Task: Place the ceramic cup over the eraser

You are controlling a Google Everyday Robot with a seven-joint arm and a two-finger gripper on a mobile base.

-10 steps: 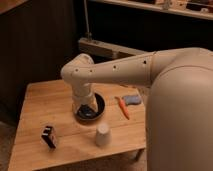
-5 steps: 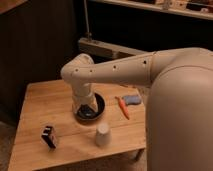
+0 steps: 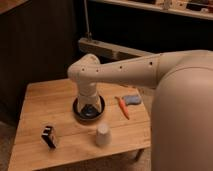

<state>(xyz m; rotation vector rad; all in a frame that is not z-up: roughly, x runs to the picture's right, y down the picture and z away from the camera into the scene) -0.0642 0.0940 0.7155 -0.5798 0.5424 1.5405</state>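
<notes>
**A:** Where's the gripper (image 3: 88, 110)?

**B:** Hanging off the smooth cream arm (image 3: 125, 70), down at the wide shallow black bowl (image 3: 76, 109) near the middle of the light wooden table (image 3: 40, 102). Its two fingers show below the wrist column. It's part open. Can't tell whether it has hold of anything.

**A:** And the cup?

**B:** The small plain white ceramic cup (image 3: 102, 135) is matte, handleless and slightly tapered. It stands on the tabletop at about 5 o'clock from the bowl, close to the front edge, near the bowl but not touching it. Nothing is in contact with it.

**A:** Eraser?

**B:** The small black rectangular eraser block (image 3: 49, 136) has a pale band on one face. It's at 8 o'clock from the bowl and 9 o'clock from the cup, well apart from it, lying bare on the wood grain.

**A:** Other clutter?

**B:** A thin orange stick (image 3: 122, 106) lies at 3 o'clock from the bowl, slanted. A blue-grey oblong piece (image 3: 132, 99) with rounded ends sits just beside the stick, between 2 and 3 o'clock. Can't tell whether those two touch.
</notes>
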